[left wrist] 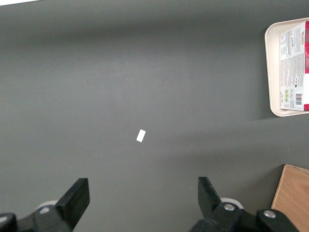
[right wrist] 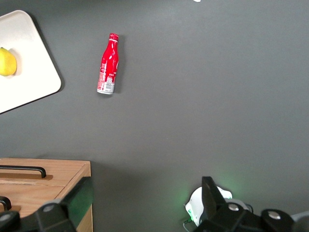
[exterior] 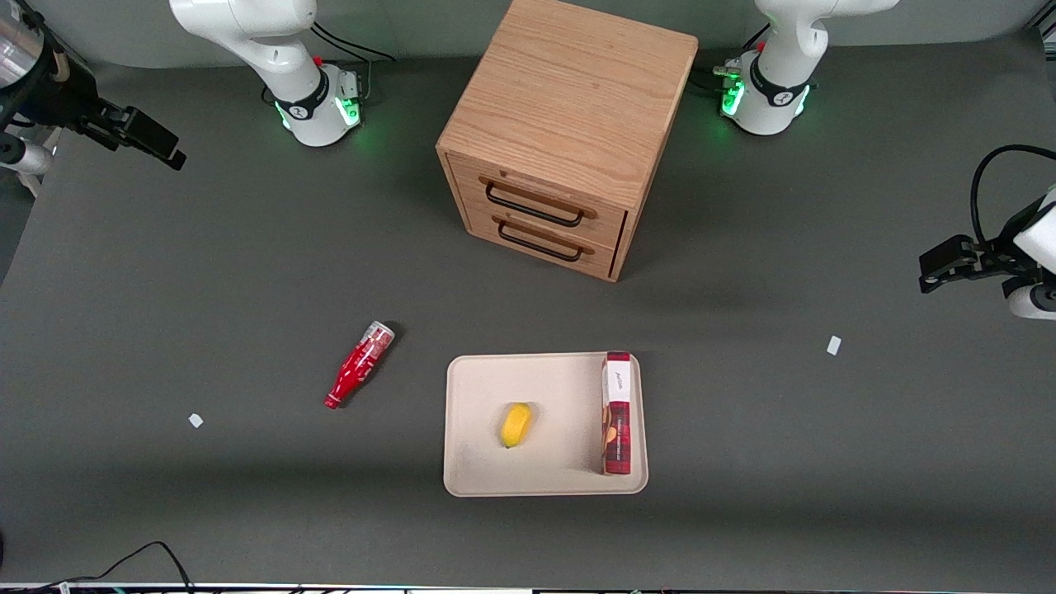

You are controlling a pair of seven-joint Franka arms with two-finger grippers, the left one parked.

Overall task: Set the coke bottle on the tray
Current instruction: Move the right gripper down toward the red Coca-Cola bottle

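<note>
- Front view: coke bottle (exterior: 360, 365) lies on its side on the surface (exterior: 206, 272), just beside the tray (exterior: 487, 462), toward the working arm's end, not touching it. The tray carries a lemon (exterior: 516, 425) and a carton (exterior: 617, 412); open space between them suits placement.
- Front view: gripper (exterior: 140, 136) hangs high, well apart from the tray, nothing held.
- Right wrist view: fingers (right wrist: 77, 200) spread wide, empty; bottle in view near the tray, so the approach appears not yet started.

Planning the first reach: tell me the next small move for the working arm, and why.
Probably bring the pincer down over the coke bottle and line it up across the bottle's body. The bottle lies on its side on the table, apart from the tray, which already holds a lemon and a carton. The pincer hangs high near the working arm's end, open and empty.
</note>
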